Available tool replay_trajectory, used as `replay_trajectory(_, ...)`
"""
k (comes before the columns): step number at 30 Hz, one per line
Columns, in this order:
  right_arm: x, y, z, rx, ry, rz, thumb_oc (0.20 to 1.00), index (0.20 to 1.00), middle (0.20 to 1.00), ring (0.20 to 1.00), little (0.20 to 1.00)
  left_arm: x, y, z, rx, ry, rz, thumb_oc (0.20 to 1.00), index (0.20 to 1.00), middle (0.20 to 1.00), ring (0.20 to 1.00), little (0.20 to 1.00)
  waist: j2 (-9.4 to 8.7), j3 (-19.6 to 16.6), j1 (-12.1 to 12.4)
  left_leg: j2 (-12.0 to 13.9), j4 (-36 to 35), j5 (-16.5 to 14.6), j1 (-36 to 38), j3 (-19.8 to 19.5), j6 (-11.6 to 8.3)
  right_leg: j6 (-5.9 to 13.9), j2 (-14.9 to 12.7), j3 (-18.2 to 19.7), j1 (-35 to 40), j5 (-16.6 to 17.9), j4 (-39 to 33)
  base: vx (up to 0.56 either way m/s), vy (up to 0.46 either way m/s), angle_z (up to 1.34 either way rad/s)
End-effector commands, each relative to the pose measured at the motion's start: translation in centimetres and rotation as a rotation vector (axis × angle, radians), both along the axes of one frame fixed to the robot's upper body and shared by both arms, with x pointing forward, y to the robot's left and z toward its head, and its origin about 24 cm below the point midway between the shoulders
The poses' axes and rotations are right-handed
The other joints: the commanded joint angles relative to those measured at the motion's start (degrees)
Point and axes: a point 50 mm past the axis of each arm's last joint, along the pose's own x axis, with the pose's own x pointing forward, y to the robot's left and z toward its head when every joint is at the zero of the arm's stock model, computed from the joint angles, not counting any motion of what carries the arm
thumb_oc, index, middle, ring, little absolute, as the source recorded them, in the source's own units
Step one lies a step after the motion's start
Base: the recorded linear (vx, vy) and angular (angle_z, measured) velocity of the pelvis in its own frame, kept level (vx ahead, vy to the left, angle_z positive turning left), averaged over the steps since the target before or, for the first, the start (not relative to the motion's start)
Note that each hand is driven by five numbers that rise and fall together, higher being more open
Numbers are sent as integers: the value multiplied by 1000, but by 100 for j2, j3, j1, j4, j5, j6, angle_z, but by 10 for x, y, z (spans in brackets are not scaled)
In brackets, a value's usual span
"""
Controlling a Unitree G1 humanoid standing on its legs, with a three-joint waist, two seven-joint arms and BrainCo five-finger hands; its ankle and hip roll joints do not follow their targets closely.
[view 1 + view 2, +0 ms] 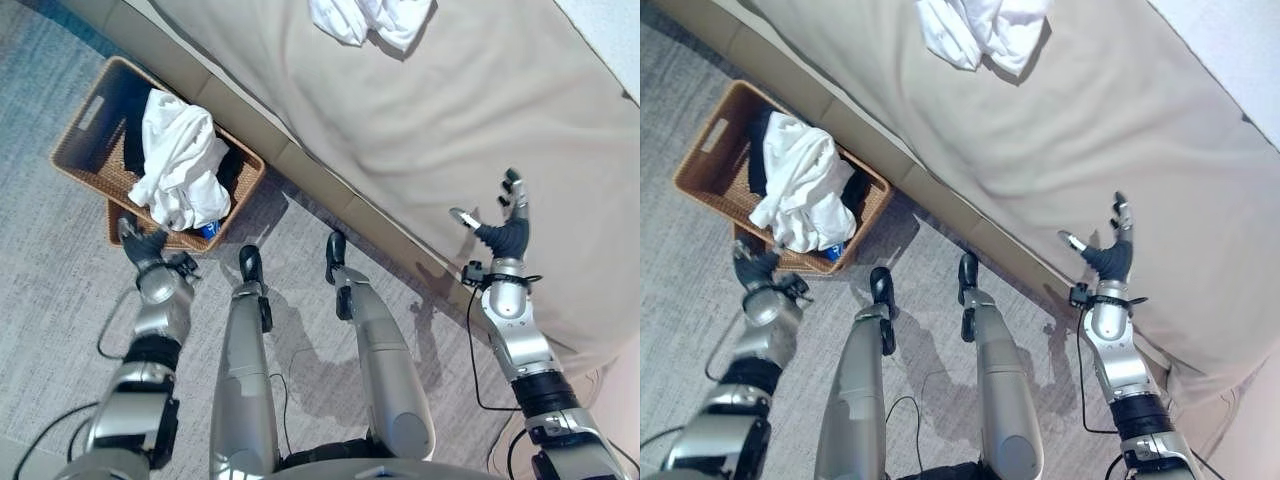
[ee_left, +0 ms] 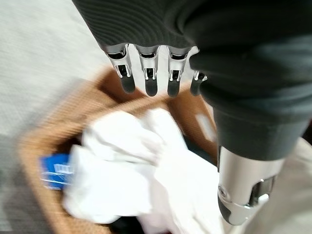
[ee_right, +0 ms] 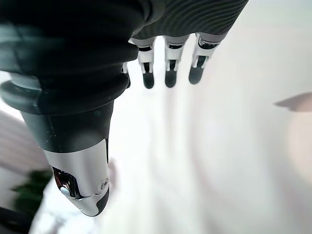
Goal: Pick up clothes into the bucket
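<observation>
Spilling over the basket (image 1: 92,168) rim, a crumpled (white) garment (image 1: 178,162).

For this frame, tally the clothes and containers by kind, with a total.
White garments: 2 (one in the basket, one on the bed)
Wicker baskets: 2
Blue items in the basket: 1
Total: 5

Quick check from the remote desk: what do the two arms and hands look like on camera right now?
Both arms are silver-grey segmented metal with black bands at the joints. The left hand and right hand each wear a dark ribbed cover over the back of the hand and the wrist. From that cover come silver fingers with dark tips, plus a thick silver thumb set apart from them, seen close in the wrist views.
</observation>
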Motion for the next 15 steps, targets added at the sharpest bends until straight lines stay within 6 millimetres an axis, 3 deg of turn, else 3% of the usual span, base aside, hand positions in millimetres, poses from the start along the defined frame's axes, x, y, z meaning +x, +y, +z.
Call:
replay_trajectory(1,-11,-17,47,-105,-217,-81,1000,1000,1000,1000,1000,-12,8,0,66,-20,49,1000,1000,1000,1000,1000,186,-78,262,-185,-184,101,240,-301,4,339,-366,-214,494,57,-202,23,-23,5)
replay_trajectory(2,-11,-17,57,-129,-250,-79,1000,1000,1000,1000,1000,-14,5,-1,125,0,25,1000,1000,1000,1000,1000,218,-78,312,-194,-266,132,316,-304,3,336,-380,-227,546,52,-199,31,-55,7)
replay_trajectory(3,-7,-24,75,-196,-290,-113,1000,1000,1000,1000,1000,-21,-1,-7,291,73,-40,1000,1000,1000,1000,1000,299,-78,448,-236,-459,223,489,-355,-10,339,-426,-277,687,22,-203,32,-54,8)
replay_trajectory(4,-7,-24,75,-197,-290,-113,1000,1000,1000,1000,1000,-22,-1,-7,290,73,-40,1000,1000,1000,1000,1000,304,-78,440,-239,-471,227,498,-358,-11,339,-429,-281,695,21,-208,38,-73,17)
replay_trajectory(6,7,-34,102,-270,-312,-181,1000,1000,1000,1000,1000,-30,-26,-28,510,201,-250,1000,1000,1000,1000,1000,452,-78,668,-293,-764,366,746,-431,-32,332,-514,-367,882,-46,-181,36,-60,28)
replay_trajectory(7,8,-34,102,-272,-313,-181,1000,1000,1000,1000,1000,-30,-27,-28,509,201,-250,1000,1000,1000,1000,1000,463,-78,659,-295,-780,372,756,-437,-33,332,-515,-374,891,-46,-188,35,-54,28)
replay_trajectory(10,28,-48,120,-279,-277,-275,1000,1000,1000,1000,1000,-45,-56,-52,541,263,-459,1000,1000,1000,1000,1000,686,-78,836,-349,-1183,550,1044,-569,-67,330,-599,-527,1072,-118,-163,41,-64,28)
replay_trajectory(12,47,-67,146,-281,-215,-370,1000,1000,1000,1000,1000,-58,-77,-72,565,331,-640,1000,1000,1000,1000,1000,878,-78,1027,-388,-1559,720,1299,-730,-124,326,-681,-660,1216,-218,-93,42,-94,35)
replay_trajectory(15,55,-83,164,-305,-141,-430,1000,1000,1000,1000,1000,-65,-95,-81,588,345,-774,1000,1000,1000,1000,1000,1029,-78,1095,-407,-1771,836,1427,-870,-161,304,-736,-772,1295,-313,-25,38,-104,45)
